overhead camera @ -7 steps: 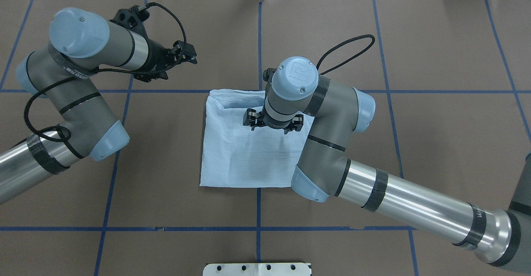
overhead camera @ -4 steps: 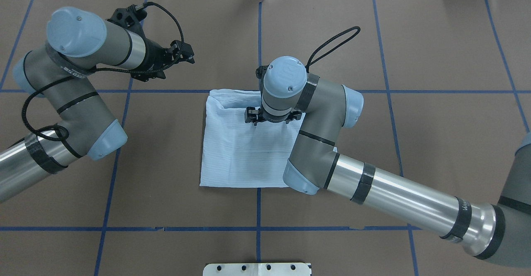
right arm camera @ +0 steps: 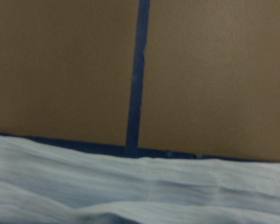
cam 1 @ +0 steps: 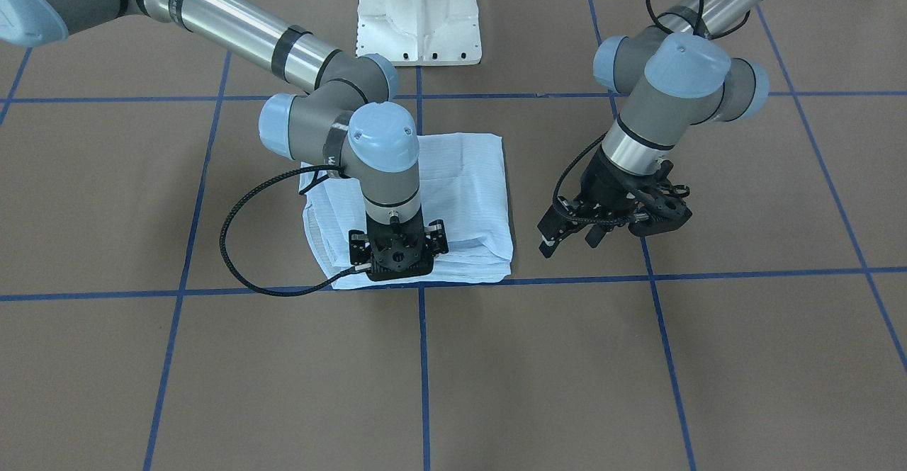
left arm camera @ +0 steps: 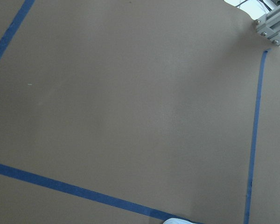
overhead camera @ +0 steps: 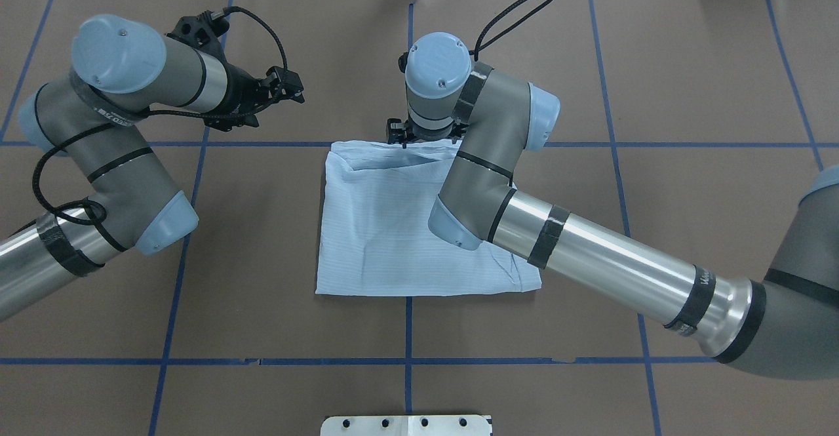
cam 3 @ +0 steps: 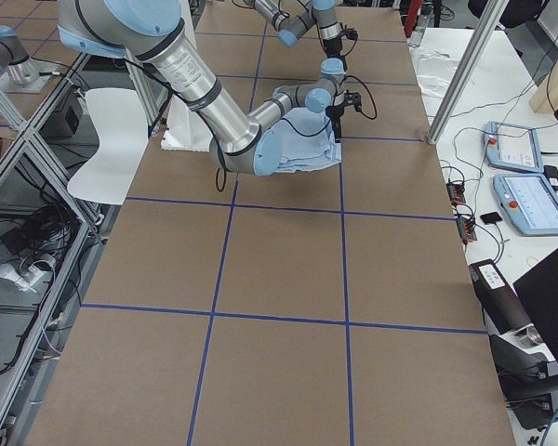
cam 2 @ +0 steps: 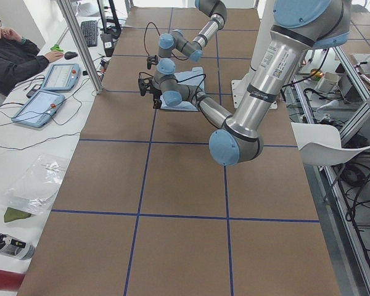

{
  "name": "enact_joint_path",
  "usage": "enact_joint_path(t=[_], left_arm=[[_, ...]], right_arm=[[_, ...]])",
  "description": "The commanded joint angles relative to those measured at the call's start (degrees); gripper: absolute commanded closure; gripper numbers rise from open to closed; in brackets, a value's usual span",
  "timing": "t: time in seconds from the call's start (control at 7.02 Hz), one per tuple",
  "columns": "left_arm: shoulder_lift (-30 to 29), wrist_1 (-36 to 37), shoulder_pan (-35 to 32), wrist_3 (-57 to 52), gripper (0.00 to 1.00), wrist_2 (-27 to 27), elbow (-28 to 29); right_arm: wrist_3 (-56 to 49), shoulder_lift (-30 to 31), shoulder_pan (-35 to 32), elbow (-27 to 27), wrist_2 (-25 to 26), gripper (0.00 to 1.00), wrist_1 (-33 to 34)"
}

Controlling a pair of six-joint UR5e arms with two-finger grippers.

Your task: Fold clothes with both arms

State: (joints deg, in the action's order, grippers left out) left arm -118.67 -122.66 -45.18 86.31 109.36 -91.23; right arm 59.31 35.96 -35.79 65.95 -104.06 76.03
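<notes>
We see the light-blue striped shirt [overhead camera: 380, 226] lying on the brown counter [overhead camera: 688, 213], folded into a rough rectangle of several layers. Its edge farthest from the robot runs along one of the blue tape lines [overhead camera: 655, 144] that grid the counter. At its near right corner a small flap of fabric sticks out past the otherwise straight outline.

The right arm [overhead camera: 590, 259] reaches across the right part of the shirt, its wrist turned straight down over the far edge. The right gripper [cam 1: 393, 262] sits low at about the middle of that edge, at the stacked folds. Its jaws are apart and hold no fabric. The fingers show on either side of the camera mount in the front view. The right wrist view shows only blurred layers of shirt with a tape crossing just beyond them.

The left gripper [cam 1: 567, 243] hangs tilted above the counter off the shirt's far left corner, clear of the fabric. Its jaws stand apart with nothing between them. The left arm [overhead camera: 118, 154] is bent well to the left of the shirt. Its wrist view shows counter and tape, with a sliver of shirt at the lower edge.

On the robot's side of the shirt stands the white pedestal [cam 1: 418, 18]. In the exterior left view a person [cam 2: 12, 58] sits at a desk well beyond the shirt's far side.
</notes>
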Motion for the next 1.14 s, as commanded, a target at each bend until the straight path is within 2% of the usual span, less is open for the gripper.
enact_joint_path(t=[0.0, 0.28, 0.43, 0.71, 1.0], left_arm=[[0.1, 0.0, -0.1, -0.1, 0.0, 0.1, 0.0], [0.2, 0.1, -1.3, -3.8, 0.0, 0.1, -0.1], [1.8, 0.0, -2.5, -7.3, 0.0, 0.2, -0.3], [5.8, -0.3, -8.1, -17.4, 0.0, 7.9, -1.6], [12.7, 0.4, -13.8, -31.4, 0.0, 11.4, -5.0]], right_arm=[[-0.7, -1.3, -2.0, -0.7, 0.2, 0.0, 0.0], [-2.4, -1.4, -6.4, 0.2, -2.0, 0.0, 0.5], [-3.6, 0.0, -10.2, 1.8, -7.2, 0.0, 0.8], [-14.2, 7.8, -19.1, 7.3, -15.1, 0.0, 2.6], [-26.9, 14.3, -27.5, 9.6, -20.0, 0.0, 6.7]])
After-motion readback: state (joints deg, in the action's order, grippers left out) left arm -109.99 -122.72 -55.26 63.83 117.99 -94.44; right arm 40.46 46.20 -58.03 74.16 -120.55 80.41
